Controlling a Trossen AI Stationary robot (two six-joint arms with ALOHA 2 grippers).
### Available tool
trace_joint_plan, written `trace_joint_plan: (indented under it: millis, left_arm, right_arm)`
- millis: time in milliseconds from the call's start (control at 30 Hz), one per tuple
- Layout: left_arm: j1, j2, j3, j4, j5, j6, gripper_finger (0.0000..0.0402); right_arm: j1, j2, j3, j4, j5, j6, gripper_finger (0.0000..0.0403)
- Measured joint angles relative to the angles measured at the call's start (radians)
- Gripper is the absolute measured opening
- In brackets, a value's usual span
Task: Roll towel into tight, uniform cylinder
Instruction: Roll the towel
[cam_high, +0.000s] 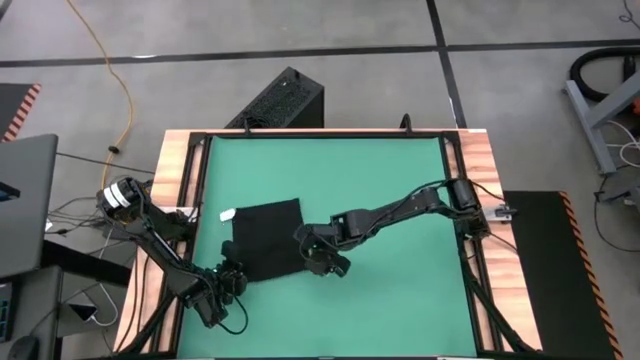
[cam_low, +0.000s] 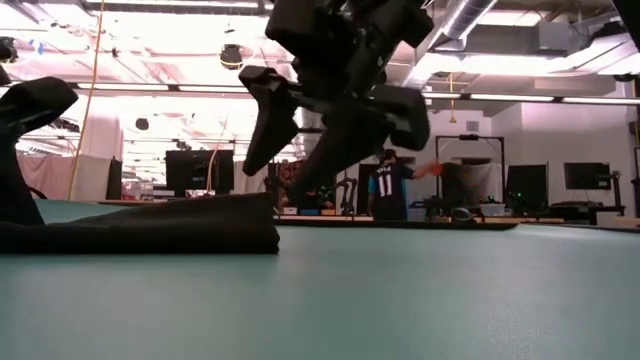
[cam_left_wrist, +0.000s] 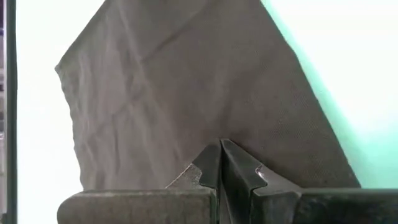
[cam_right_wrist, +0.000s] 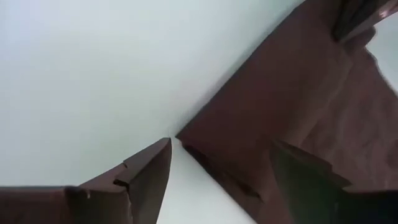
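Note:
The black towel (cam_high: 266, 240) lies spread on the green mat (cam_high: 380, 180), with its white tag (cam_high: 228, 214) at the far left corner. My left gripper (cam_high: 238, 274) is shut at the towel's near left part. Its closed fingertips (cam_left_wrist: 221, 152) show against the cloth (cam_left_wrist: 186, 81) in the left wrist view. My right gripper (cam_high: 320, 256) is open and empty above the towel's near right corner (cam_right_wrist: 186, 140). One finger (cam_right_wrist: 149, 168) stands over the mat and the other (cam_right_wrist: 305, 177) over the cloth. In the low view it hangs clear of the table (cam_low: 330, 100). My left gripper's shut fingertips meet on the towel close to its near edge (cam_left_wrist: 205, 134), coming slanting down from the near left. Whether a fold of cloth sits between the tips is hidden by the fingers themselves. The towel lies on the mat, slightly wrinkled around them.
A black ribbed box (cam_high: 280, 100) stands beyond the table's far edge. The mat's black frame (cam_high: 200, 180) and the wooden table rims (cam_high: 480, 200) border the work area. Bare mat lies to the right of the towel. A person (cam_low: 385, 190) stands far off in the room.

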Motion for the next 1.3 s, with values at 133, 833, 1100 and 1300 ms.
trace_joint_plan:
  millis: [133, 833, 1100, 1300]
  left_arm:
    - [0.004, -0.022, -0.009, -0.003, -0.001, 0.005, 0.0000]
    - [0.007, -0.030, -0.075, 0.065, -0.004, 0.003, 0.0000]
    - [0.010, -0.030, -0.081, 0.072, -0.004, 0.010, 0.0000]
    - [0.009, -0.030, -0.080, 0.075, -0.003, 0.010, 0.0000]
  right_arm:
    - [0.006, 0.000, 0.000, 0.039, 0.024, -0.049, 0.0297]
    - [-0.021, 0.140, 0.004, 0.054, 0.122, 0.000, 0.0297]
    - [-0.051, 0.152, 0.002, 0.037, 0.100, 0.214, 0.0282]
    - [-0.048, 0.207, 0.002, 0.052, 0.101, 0.312, 0.0232]
